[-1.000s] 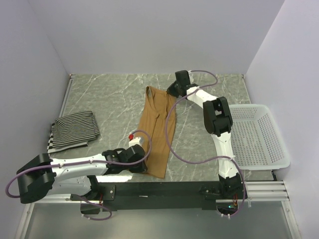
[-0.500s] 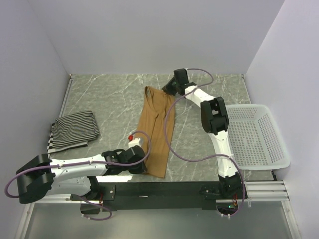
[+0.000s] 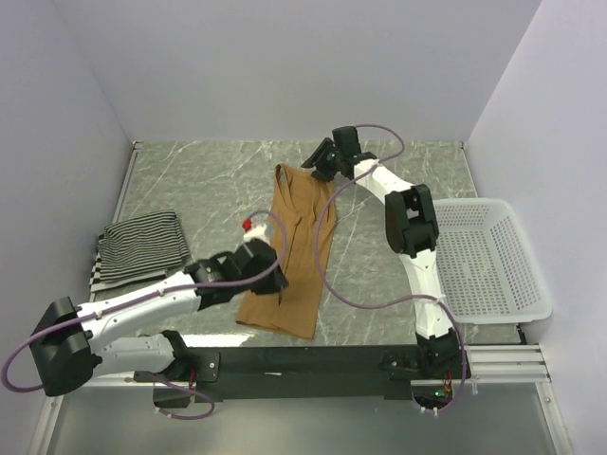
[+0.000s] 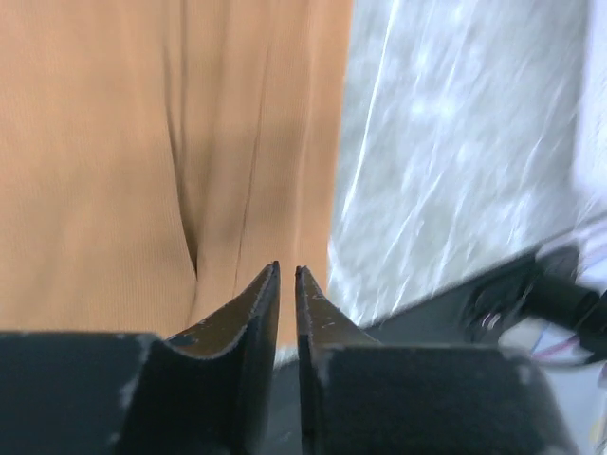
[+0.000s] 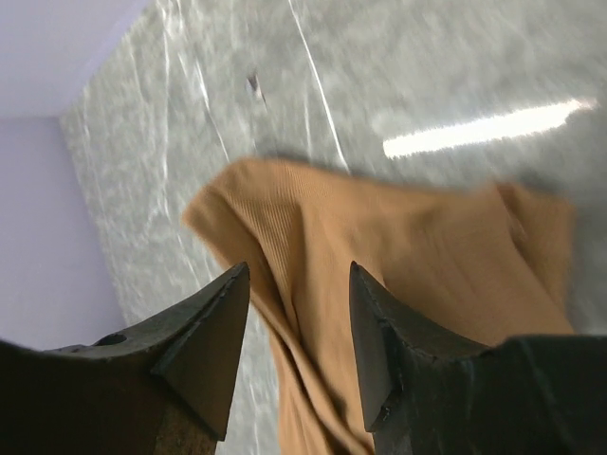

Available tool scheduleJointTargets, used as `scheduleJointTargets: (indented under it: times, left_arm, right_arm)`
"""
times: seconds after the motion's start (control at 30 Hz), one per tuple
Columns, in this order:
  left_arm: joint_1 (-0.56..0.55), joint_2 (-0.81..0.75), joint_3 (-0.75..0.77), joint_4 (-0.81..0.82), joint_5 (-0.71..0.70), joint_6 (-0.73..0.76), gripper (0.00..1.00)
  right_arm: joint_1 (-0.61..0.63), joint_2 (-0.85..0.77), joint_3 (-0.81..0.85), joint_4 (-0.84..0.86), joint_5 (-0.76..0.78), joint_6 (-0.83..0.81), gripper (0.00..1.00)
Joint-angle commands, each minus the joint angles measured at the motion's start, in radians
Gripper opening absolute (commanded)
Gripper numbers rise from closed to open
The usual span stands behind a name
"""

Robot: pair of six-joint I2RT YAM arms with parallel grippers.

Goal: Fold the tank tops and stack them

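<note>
my left hand [image 4: 287,273] hovers barely parted over the tan top's [image 4: 114,161] near half; right hand [image 5: 296,272] hovers half open above its far end; only overhead shows the striped tops [image 3: 140,248] piled at the tabletop's [image 3: 209,180] left

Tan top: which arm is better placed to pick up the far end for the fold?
Right. The right gripper hovers open directly over the tan top's far end. The left gripper is over the near part, jaws barely parted, and would have to reach along the garment.
</note>
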Motion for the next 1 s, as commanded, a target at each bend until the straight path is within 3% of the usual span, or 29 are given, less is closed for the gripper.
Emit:
scheduleJointTargets:
  times: [0.0,0.13,0.27,0.37,0.47,0.53,0.67,0.83,0.97]
  left_arm:
    - [0.081,-0.011,0.083,-0.053,-0.05,0.081,0.21]
    - [0.193,-0.07,0.017,-0.049,-0.093,0.091,0.45]
    - [0.291,-0.088,-0.041,0.037,-0.018,0.117,0.47]
    - [0.314,-0.041,-0.002,0.072,0.014,0.165,0.47]
    - [0.318,0.047,0.051,0.098,0.079,0.188,0.43]
    - [0.318,0.09,0.043,0.1,0.094,0.19,0.38]
    - [0.319,0.073,-0.038,0.074,0.014,0.134,0.37]
    - [0.319,-0.097,-0.207,0.106,0.013,0.065,0.49]
    - [0.318,-0.186,-0.274,0.048,0.019,-0.01,0.5]
  right_arm:
    - [-0.019,-0.207,-0.075,-0.035,0.015,-0.077,0.54]
    - [-0.013,-0.367,-0.265,-0.076,0.096,-0.144,0.54]
    - [0.011,-0.569,-0.604,-0.028,0.133,-0.177,0.52]
    - [0.051,-0.652,-0.797,0.04,0.207,-0.198,0.46]
    - [0.092,-0.66,-0.835,0.086,0.205,-0.25,0.43]
    - [0.148,-0.613,-0.766,0.03,0.251,-0.289,0.41]
    - [0.23,-0.505,-0.628,-0.113,0.363,-0.327,0.4]
    - [0.272,-0.645,-0.842,-0.075,0.463,-0.278,0.43]
    - [0.31,-0.853,-1.026,-0.063,0.48,-0.218,0.45]
